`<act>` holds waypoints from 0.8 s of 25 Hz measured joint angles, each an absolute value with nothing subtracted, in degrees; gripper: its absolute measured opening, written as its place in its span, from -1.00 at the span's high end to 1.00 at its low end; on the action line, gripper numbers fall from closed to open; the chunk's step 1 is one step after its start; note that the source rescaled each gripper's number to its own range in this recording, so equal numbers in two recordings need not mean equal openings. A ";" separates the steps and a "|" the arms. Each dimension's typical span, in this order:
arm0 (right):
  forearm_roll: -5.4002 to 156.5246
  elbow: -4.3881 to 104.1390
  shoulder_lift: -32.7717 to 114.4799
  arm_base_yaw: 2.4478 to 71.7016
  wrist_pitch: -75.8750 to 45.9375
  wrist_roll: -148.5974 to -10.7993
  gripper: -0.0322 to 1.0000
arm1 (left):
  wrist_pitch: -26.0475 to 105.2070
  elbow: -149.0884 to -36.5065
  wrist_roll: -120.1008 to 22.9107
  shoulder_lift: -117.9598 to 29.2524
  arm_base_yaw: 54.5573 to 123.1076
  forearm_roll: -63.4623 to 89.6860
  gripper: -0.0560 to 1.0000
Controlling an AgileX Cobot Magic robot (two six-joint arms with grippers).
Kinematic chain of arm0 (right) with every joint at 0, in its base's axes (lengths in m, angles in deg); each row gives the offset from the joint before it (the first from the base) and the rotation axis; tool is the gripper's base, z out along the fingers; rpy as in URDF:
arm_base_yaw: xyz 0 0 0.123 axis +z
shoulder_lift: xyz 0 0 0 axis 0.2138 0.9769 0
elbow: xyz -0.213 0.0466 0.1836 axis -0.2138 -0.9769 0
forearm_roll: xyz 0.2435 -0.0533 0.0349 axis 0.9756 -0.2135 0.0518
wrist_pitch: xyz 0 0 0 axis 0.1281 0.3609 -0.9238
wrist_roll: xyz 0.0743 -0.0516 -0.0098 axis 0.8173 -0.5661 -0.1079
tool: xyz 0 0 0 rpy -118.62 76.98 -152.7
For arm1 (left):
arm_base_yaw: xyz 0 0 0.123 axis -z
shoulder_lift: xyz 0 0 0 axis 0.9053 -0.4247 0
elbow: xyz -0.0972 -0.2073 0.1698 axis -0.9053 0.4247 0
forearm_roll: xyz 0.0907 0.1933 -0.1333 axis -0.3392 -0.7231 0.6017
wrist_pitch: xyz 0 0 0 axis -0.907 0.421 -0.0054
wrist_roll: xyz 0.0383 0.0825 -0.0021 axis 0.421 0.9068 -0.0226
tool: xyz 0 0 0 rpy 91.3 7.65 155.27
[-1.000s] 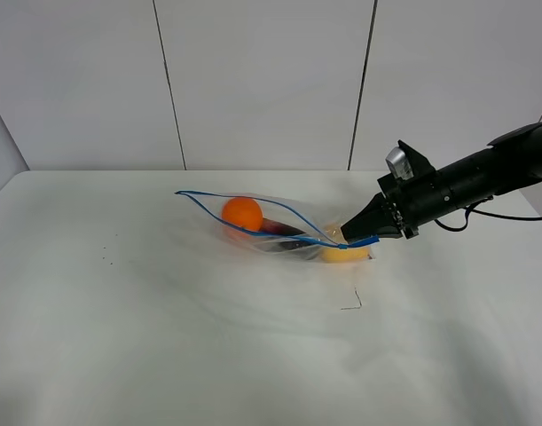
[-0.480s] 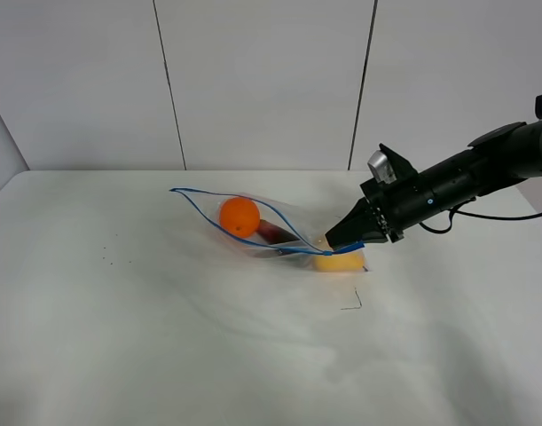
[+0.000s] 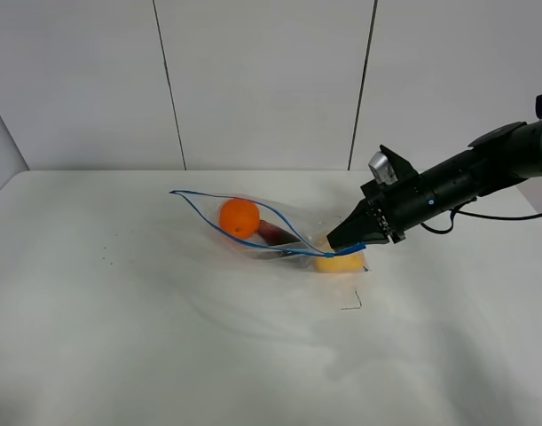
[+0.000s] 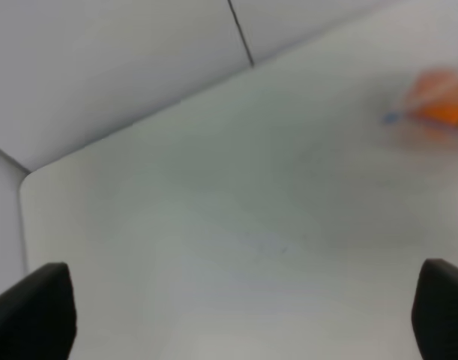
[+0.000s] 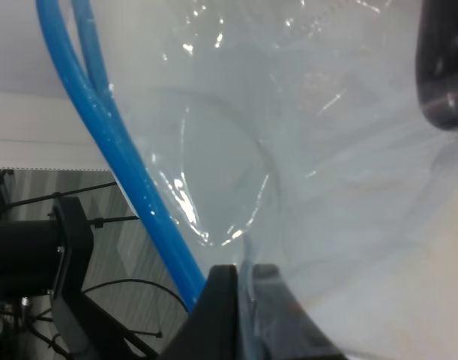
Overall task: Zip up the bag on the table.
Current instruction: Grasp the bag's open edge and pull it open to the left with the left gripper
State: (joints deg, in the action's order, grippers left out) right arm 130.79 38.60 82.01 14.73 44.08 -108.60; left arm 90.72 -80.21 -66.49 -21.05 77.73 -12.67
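The bag (image 3: 269, 232) lies near the middle of the counter (image 3: 164, 337), mouth gaping, an orange (image 3: 239, 216) inside. The right arm's fingers (image 3: 340, 240) are pinched tight on the end of its blue zipper strip (image 5: 112, 142). The left arm's fingers (image 4: 34, 311) stand wide apart, well away from the bag.

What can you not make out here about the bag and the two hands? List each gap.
Left hand: outside the high view; left wrist view, blurred, shows only its fingertips at the edges.
Bag: left wrist view, a blurred orange smear cut by the edge.
Dark item in the bag: high view, too small and veiled by creased plastic.
Right hand: high view, covers the bag corner it pinches.
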 joint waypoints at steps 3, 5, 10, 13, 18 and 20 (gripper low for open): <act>130.79 38.60 82.01 14.73 43.82 -108.60 0.94 | 89.66 -77.54 -70.66 -23.01 87.10 -20.37 -0.85; 130.79 38.60 82.01 14.73 43.78 -108.60 0.94 | 89.38 -75.71 -75.46 -25.15 94.92 -27.47 -0.85; 130.84 38.60 82.01 14.73 43.53 -108.60 0.94 | 93.42 -69.09 -94.19 -34.25 120.28 -56.64 -0.85; 131.16 38.60 82.01 14.73 43.48 -108.59 0.94 | 95.22 -66.13 -106.70 -41.98 130.94 -70.41 -0.85; 131.71 38.60 82.01 14.73 43.44 -108.08 0.94 | 90.81 -65.70 -121.41 -53.74 137.11 -79.40 -0.85; 131.96 38.60 82.01 14.73 43.44 -107.48 0.94 | 88.68 -65.57 -125.67 -58.91 138.05 -83.72 -0.85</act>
